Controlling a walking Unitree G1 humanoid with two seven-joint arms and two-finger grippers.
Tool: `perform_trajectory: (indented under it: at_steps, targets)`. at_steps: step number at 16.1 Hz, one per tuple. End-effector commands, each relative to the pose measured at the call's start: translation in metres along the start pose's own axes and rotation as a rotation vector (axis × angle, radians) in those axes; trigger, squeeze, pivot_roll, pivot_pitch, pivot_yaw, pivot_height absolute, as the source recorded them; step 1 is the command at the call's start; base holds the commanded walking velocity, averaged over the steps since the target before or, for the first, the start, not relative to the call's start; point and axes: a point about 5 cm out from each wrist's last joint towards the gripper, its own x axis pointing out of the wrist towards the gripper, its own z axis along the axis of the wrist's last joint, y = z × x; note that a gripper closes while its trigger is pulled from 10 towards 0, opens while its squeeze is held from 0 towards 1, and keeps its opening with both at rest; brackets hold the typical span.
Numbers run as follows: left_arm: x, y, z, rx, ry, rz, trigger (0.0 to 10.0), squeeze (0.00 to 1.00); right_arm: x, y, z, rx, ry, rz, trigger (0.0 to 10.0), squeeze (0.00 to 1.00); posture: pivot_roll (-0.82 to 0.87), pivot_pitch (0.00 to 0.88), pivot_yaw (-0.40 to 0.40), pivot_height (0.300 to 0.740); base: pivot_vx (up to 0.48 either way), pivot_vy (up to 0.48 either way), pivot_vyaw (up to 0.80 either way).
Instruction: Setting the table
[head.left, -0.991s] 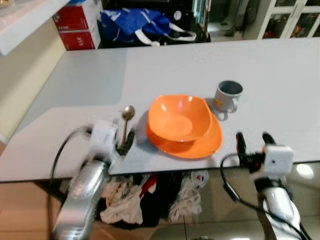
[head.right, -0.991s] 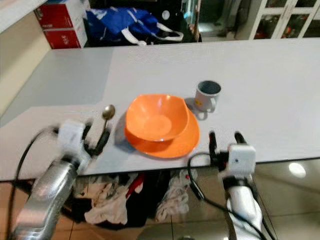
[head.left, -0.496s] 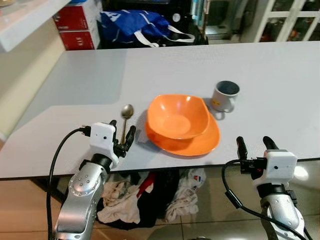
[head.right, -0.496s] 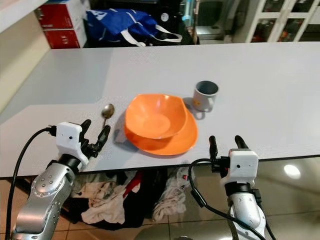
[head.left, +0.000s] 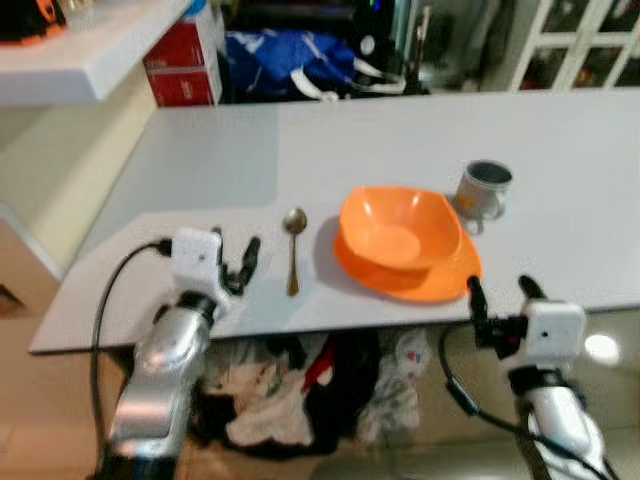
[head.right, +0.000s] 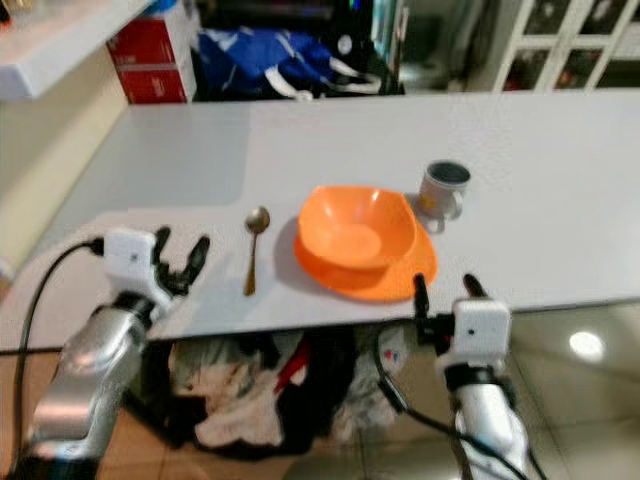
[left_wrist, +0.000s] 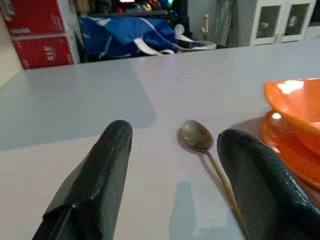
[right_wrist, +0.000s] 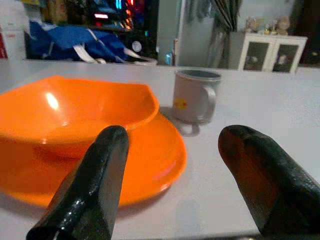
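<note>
Currently the left gripper (head.left: 239, 264) hovers over the near-left part of the grey table (head.left: 400, 130), fingers spread wide, holding nothing and touching nothing. Just beside it, on its right, lies a spoon (head.left: 292, 250), flat on the table, bowl end pointing away from the robot and handle toward the near edge; in the left wrist view the spoon (left_wrist: 205, 150) sits between the two fingers (left_wrist: 95, 190) but ahead of them, nearer the right-hand one. Beyond the spoon, farther to the right, an orange bowl (head.left: 398, 226) rests in an orange plate (head.left: 420, 282); the plate's near rim lies close to the table's front edge. The right gripper (head.left: 498, 292) is at that front edge, just to the right of the plate, fingers likewise spread and empty. From the right wrist, the bowl (right_wrist: 75, 107) and plate (right_wrist: 150, 165) are ahead to the left, and a grey mug (right_wrist: 195, 96) stands upright just past the plate, handle toward the right. Open tabletop stretches to the left gripper's left and ahead of it, and to the right gripper's right past the mug. Behind the far edge: a blue bag (head.left: 285, 60) and red boxes (head.left: 185, 65). Below the near edge, crumpled cloth (head.left: 270, 420) lies on the floor.
</note>
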Motion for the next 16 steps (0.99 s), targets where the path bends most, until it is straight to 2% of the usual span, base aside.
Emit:
perform_trajectory:
  at_steps: [1, 16]
  targets:
    - [-0.0005, 0.0047, -0.0026, 0.012, 0.020, 0.016, 10.0, 0.00, 0.0029, 0.0038, 0.0032, 0.010, -0.016, 0.009, 10.0, 0.00, -0.10, 0.012, 0.058, 0.740, 0.000, 0.450, 0.00]
    - [0.0021, 0.0059, -0.0036, 0.017, 0.022, 0.067, 10.0, 0.00, 0.0065, 0.0081, -0.0007, 0.007, -0.018, 0.047, 10.0, 0.00, -0.08, 0.009, 0.048, 0.740, 0.000, 0.460, 0.00]
